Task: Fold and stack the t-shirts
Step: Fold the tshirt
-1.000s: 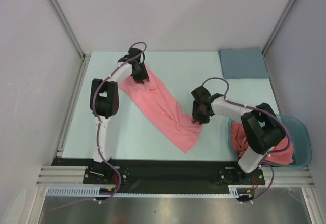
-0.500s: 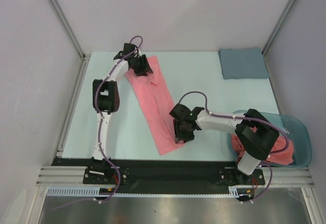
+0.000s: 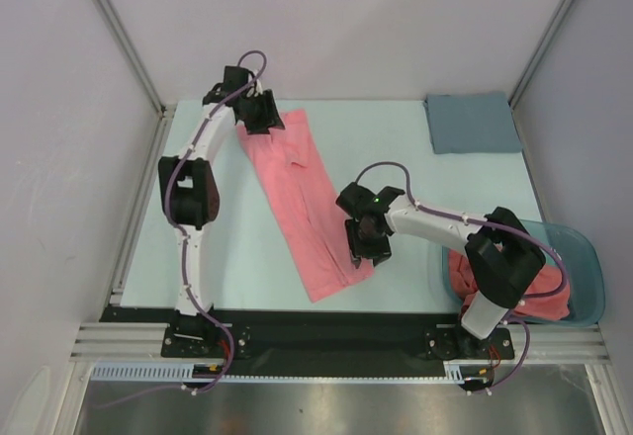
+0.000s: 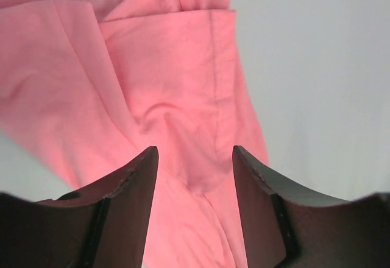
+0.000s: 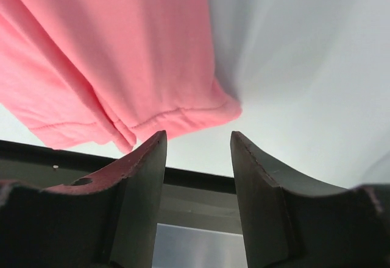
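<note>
One salmon-pink t-shirt lies on the table as a long narrow strip, running from the back left down towards the front edge. My left gripper is at its far end. In the left wrist view the jaws of the left gripper stand apart, and the t-shirt lies flat under and between them. My right gripper hangs just right of the shirt's near end. It is open and empty, and the t-shirt's hem is ahead and to the left of the right gripper. More pink t-shirts are bunched in the tub.
A teal translucent tub stands at the front right, beside the right arm's base. A grey-blue folded cloth lies at the back right corner. The table's black front strip runs just beyond the shirt's near end. Metal frame posts border both sides.
The right gripper swung the shirt's near end to the left, then opened and drew back to the right of it. The left gripper moved towards the back left and opened.
</note>
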You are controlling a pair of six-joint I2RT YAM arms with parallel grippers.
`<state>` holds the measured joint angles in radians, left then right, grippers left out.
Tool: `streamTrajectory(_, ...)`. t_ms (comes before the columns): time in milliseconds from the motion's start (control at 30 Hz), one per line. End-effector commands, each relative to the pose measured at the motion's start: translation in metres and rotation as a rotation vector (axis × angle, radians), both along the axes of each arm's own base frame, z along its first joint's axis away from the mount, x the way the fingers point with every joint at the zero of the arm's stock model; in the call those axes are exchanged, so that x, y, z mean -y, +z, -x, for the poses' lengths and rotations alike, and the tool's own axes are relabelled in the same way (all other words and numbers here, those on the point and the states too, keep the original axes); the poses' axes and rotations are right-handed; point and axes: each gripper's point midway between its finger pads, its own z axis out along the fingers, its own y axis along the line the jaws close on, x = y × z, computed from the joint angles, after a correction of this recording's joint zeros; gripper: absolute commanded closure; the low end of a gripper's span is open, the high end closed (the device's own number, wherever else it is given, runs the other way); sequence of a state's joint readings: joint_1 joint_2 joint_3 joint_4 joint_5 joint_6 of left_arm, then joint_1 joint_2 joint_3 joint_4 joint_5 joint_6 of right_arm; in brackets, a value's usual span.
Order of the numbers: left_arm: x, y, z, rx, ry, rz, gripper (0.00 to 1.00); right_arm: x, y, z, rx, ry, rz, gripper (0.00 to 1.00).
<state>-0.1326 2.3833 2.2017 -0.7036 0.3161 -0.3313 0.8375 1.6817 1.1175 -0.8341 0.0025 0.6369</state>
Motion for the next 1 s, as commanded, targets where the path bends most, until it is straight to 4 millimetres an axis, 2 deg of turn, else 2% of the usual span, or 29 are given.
streamTrajectory(0, -0.011, 0.062, 0.006, 0.119, 0.035, -0.021, 0.43, 0.006, 0.027, -0.029, 0.087, 0.055, -0.015, 0.48)
streamTrajectory(167, -0.007, 0.039, 0.002, 0.088, 0.104, -0.088, 0.52, -0.005, 0.02, -0.054, 0.081, 0.083, -0.021, 0.48)
streamTrajectory(233, 0.004, 0.023, 0.001, 0.069, 0.133, -0.103, 0.53, -0.018, 0.02, -0.058, 0.082, 0.108, -0.054, 0.49)
streamTrajectory(267, 0.007, 0.018, -0.002, 0.069, 0.148, -0.105, 0.55, -0.019, 0.011, -0.058, 0.064, 0.112, -0.039, 0.49)
streamTrajectory(300, 0.011, -0.002, -0.003, 0.033, 0.183, -0.111, 0.57, -0.022, 0.009, -0.06, 0.065, 0.112, -0.038, 0.5)
streamTrajectory(400, 0.021, -0.023, -0.005, -0.012, 0.228, -0.111, 0.62, -0.023, -0.001, -0.063, 0.063, 0.096, -0.023, 0.54)
streamTrajectory(467, 0.027, -0.044, -0.008, -0.047, 0.234, -0.106, 0.65, -0.021, -0.006, -0.062, 0.058, 0.084, -0.019, 0.57)
streamTrajectory(533, 0.034, -0.053, -0.008, -0.068, 0.234, -0.101, 0.66, -0.021, -0.009, -0.06, 0.053, 0.081, -0.016, 0.61)
streamTrajectory(733, 0.047, -0.084, -0.008, -0.113, 0.216, -0.088, 0.65, -0.03, -0.018, -0.043, 0.035, 0.129, -0.002, 0.63)
streamTrajectory(767, 0.052, -0.094, -0.008, -0.133, 0.213, -0.067, 0.65, -0.031, -0.019, -0.041, 0.031, 0.12, -0.002, 0.63)
streamTrajectory(800, 0.055, -0.097, -0.009, -0.142, 0.206, -0.055, 0.66, -0.035, -0.019, -0.037, 0.031, 0.129, -0.004, 0.63)
streamTrajectory(833, 0.06, -0.091, -0.016, -0.125, 0.196, -0.029, 0.66, -0.036, -0.018, -0.036, 0.031, 0.126, -0.006, 0.62)
streamTrajectory(900, 0.067, -0.102, -0.018, -0.144, 0.171, 0.012, 0.67, -0.043, -0.015, -0.032, 0.03, 0.125, -0.022, 0.62)
streamTrajectory(967, 0.073, -0.093, -0.025, -0.11, 0.135, 0.054, 0.65, -0.049, -0.009, -0.029, 0.031, 0.125, -0.047, 0.62)
